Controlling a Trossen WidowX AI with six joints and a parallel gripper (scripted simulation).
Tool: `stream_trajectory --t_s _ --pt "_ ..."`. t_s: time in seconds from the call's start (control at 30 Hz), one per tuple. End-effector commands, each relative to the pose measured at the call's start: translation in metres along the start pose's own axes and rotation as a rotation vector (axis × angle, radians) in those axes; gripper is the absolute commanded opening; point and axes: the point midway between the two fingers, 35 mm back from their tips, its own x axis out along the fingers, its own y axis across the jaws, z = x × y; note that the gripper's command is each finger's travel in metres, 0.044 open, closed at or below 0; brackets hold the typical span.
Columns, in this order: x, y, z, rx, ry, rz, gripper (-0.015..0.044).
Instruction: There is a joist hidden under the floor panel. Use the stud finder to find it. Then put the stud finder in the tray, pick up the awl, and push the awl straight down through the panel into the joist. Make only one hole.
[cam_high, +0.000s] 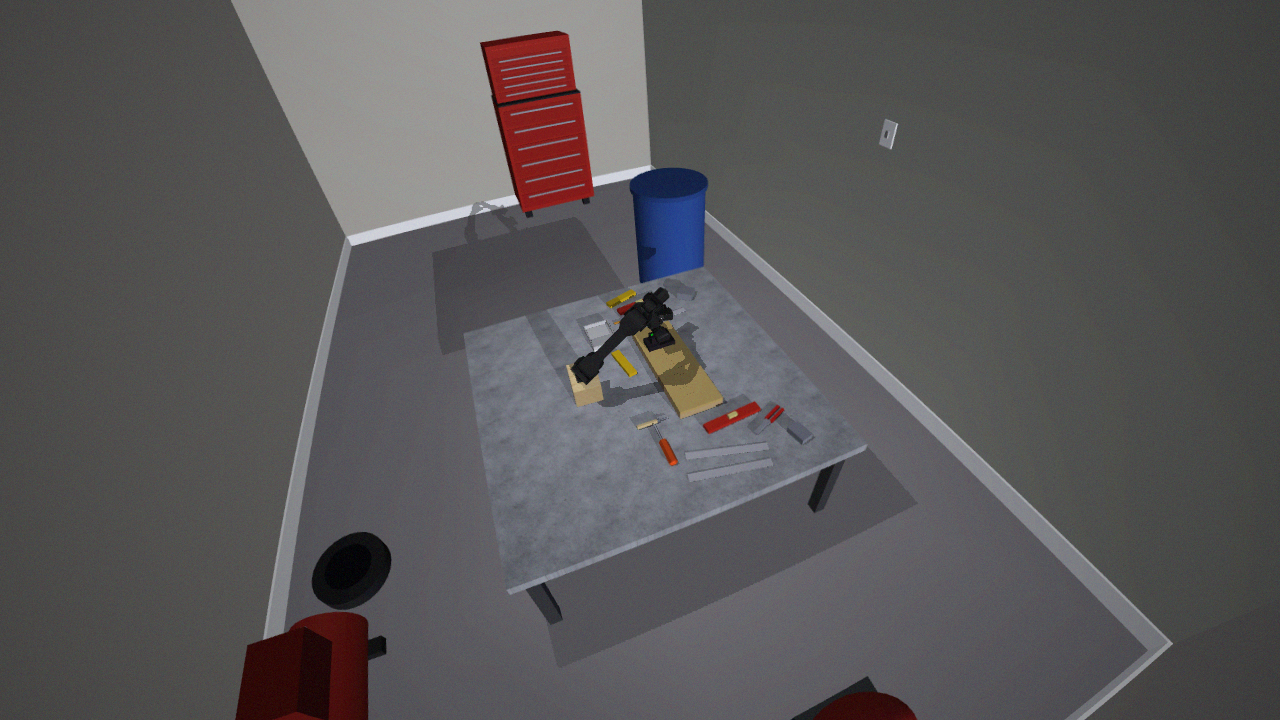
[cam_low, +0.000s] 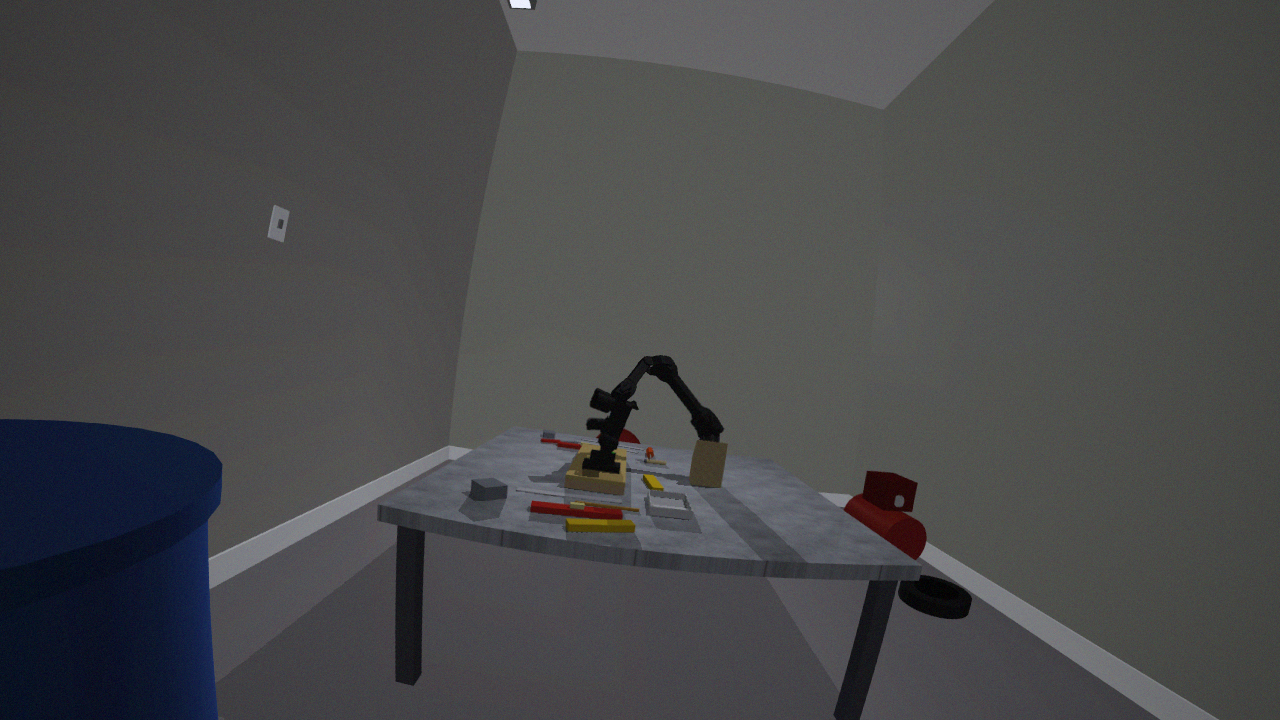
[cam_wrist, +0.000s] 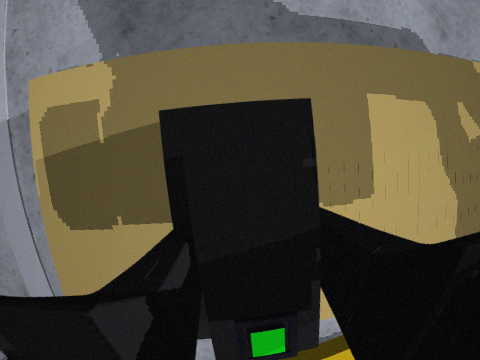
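My gripper (cam_high: 660, 333) (cam_low: 606, 454) (cam_wrist: 248, 215) is shut on the black stud finder (cam_high: 659, 344) (cam_low: 601, 465) (cam_wrist: 245, 185). The stud finder is flat and low over the end of the tan floor panel (cam_high: 697, 386) (cam_low: 592, 486) (cam_wrist: 410, 175) nearest the blue barrel; contact is hard to tell. A green light (cam_wrist: 268, 342) is lit on it. The joist is hidden. The white tray (cam_high: 597, 332) (cam_low: 671, 515) is empty beside the panel. A small wooden-handled tool (cam_high: 646, 424) (cam_low: 656, 462), seemingly the awl, lies beyond the panel's other end.
An orange-handled tool (cam_high: 668, 451) lies beside the wooden-handled one. A yellow tool (cam_high: 624, 362) (cam_low: 652, 481) lies between panel and tray. Red levels (cam_high: 732, 417) (cam_low: 575, 509) lie past both panel ends. The arm stands on a wooden block (cam_high: 587, 391) (cam_low: 708, 464). A grey block (cam_low: 488, 488) is near one edge.
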Motion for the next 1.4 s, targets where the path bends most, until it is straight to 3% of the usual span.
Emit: stream_trajectory --t_s 0.0,1.37 --pt "0.001 -0.021 -0.001 0.0 0.001 -0.009 0.0" --pt "0.0 -0.184 0.0 -0.004 0.003 -0.017 0.0"
